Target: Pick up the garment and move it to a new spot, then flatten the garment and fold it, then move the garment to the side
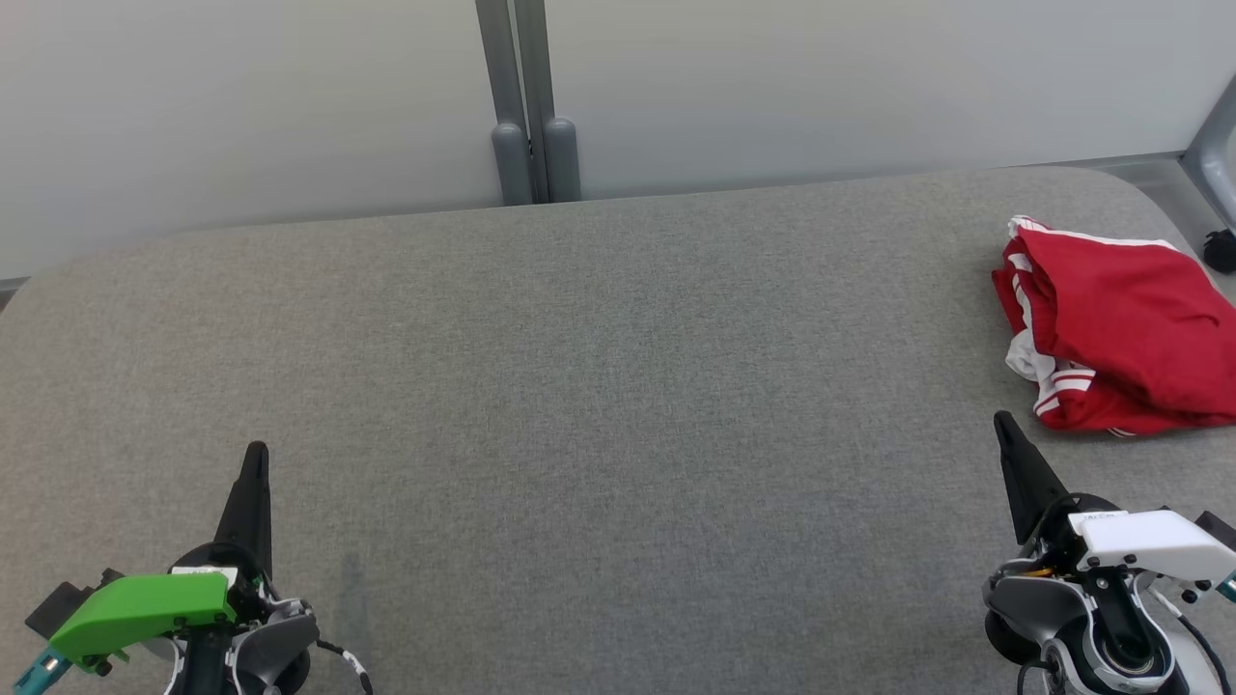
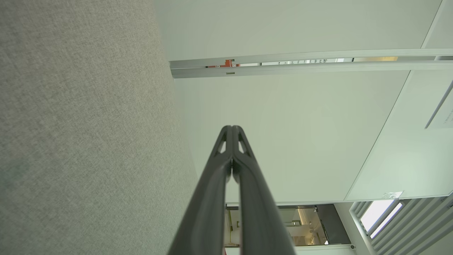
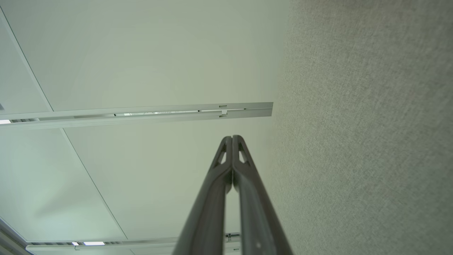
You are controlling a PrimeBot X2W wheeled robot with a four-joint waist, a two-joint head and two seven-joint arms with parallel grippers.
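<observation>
A black thing point(image 1: 1220, 249) sits by the red garment point(image 1: 1120, 328), a folded bundle upper right on the desk point(image 1: 618, 386). Left pincer point(image 1: 255, 461) and right pincer point(image 1: 1004, 425) are clenched.

Grey tabletop point(image 1: 579, 367), white wall point(image 1: 241, 116)

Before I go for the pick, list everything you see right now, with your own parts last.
garment: one, red with white stripes, folded at the table's far right.
table: one, grey fabric top, spanning the head view.
wall panels: two, pale, behind the table.
posts: two, grey, side by side between the panels.
small object: one, black, beyond the table's right edge; too small to identify.
left tool: one, dark, shut and empty, lower left.
right tool: one, dark, shut and empty, lower right, just short of the garment.
</observation>
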